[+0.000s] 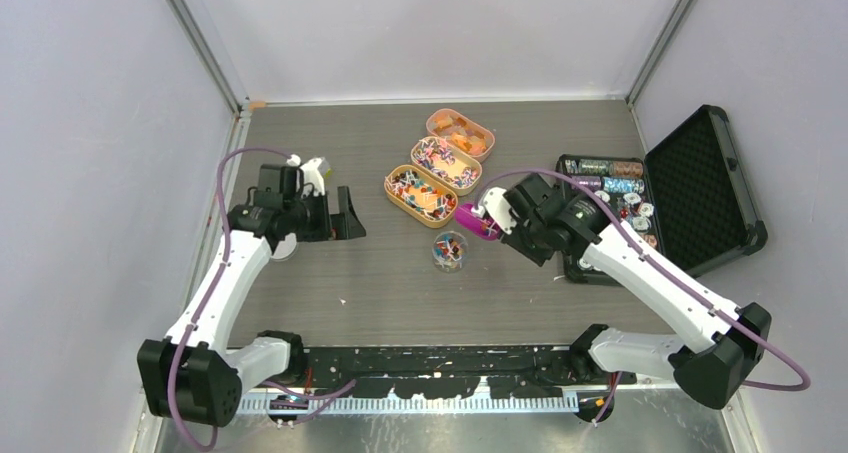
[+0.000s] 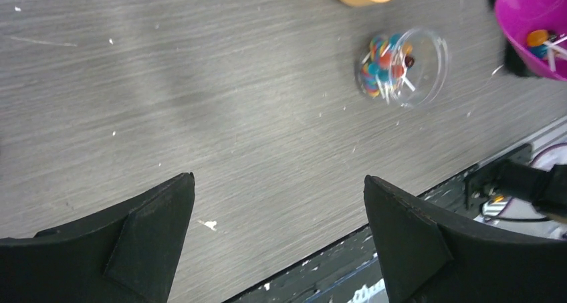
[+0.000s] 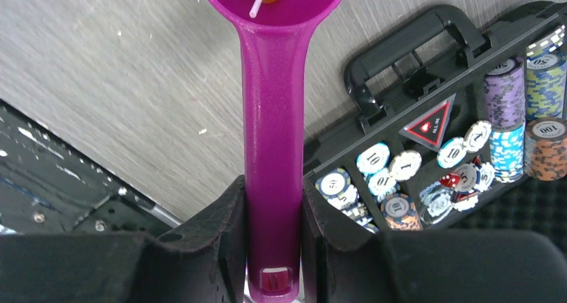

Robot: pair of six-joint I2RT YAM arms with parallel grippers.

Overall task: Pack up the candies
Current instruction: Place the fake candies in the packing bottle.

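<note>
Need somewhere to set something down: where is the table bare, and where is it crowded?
Bare: the table between the left gripper and the clear cup, and the near strip below it. Crowded: around the tan trays, magenta scoop and chip case.

Grey wood-grain table [image 1: 380,283]. Directly on it:
- three tan oval trays [image 1: 389,185], diagonal row, centre-back
- clear round tub [image 2: 433,52] holding candies [image 2: 381,65], mid-table
- open black chip case [image 1: 700,188], right edge
- pale disc [image 1: 283,249], left; possibly a lid

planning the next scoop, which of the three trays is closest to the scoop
The front tray, the one closest to the arms; the scoop hangs just right of it. The other two sit farther back.
</note>
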